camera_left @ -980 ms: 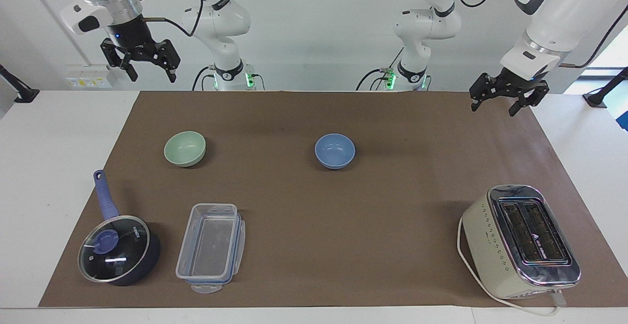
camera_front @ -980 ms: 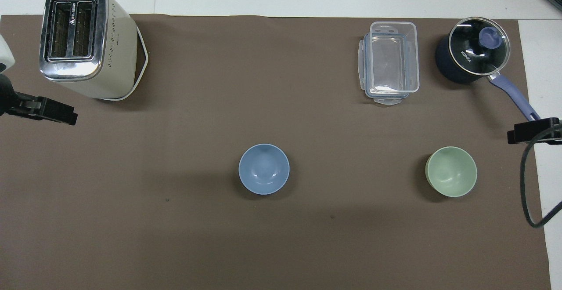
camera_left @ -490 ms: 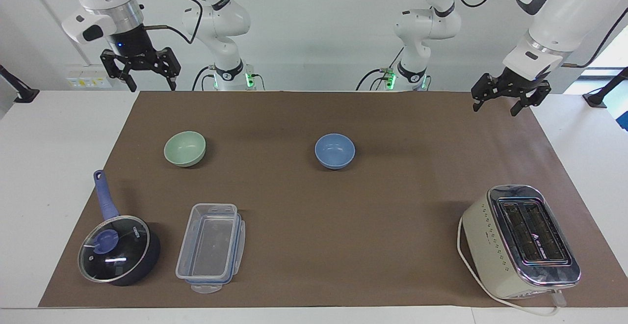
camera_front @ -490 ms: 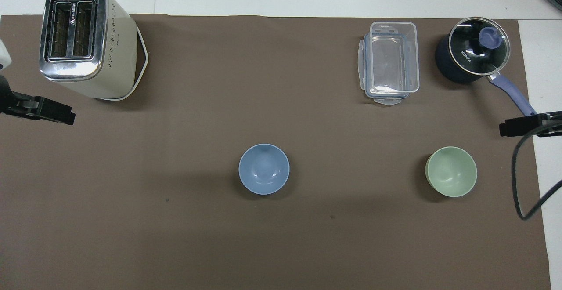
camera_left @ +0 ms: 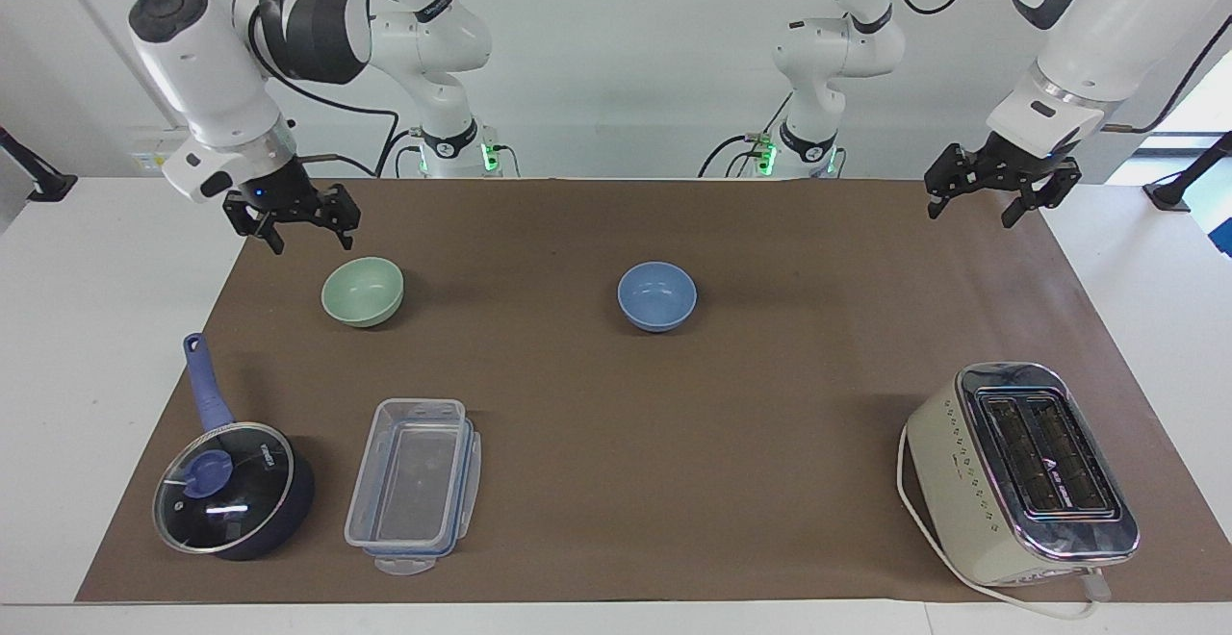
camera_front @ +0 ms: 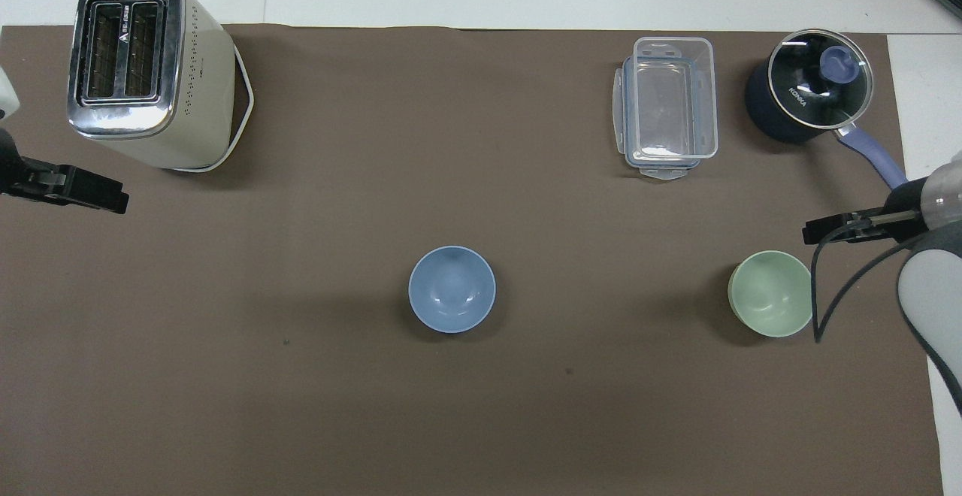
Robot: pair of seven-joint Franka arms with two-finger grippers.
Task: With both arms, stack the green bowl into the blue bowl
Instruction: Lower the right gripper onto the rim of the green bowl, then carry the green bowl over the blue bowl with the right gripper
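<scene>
My right claw (camera_left: 296, 234) hangs with its fingers spread wide and nothing between them, high above the mat's edge at my right arm's end of the table. The green bowl (camera_left: 363, 292) sits upright on the mat, close by that claw and a little toward the blue bowl (camera_left: 657, 296) from it, so I judge the coming move to be a long drop and slide onto the green bowl's rim. Being round, it has no long axis to line up with; any rim point will do. The blue bowl stands well apart from the green bowl, toward my left arm's end, about level with it. My left claw (camera_left: 1001, 204) waits, also wide open and empty, over the mat's corner, far from the green bowl, so the right arm is plainly nearer.
</scene>
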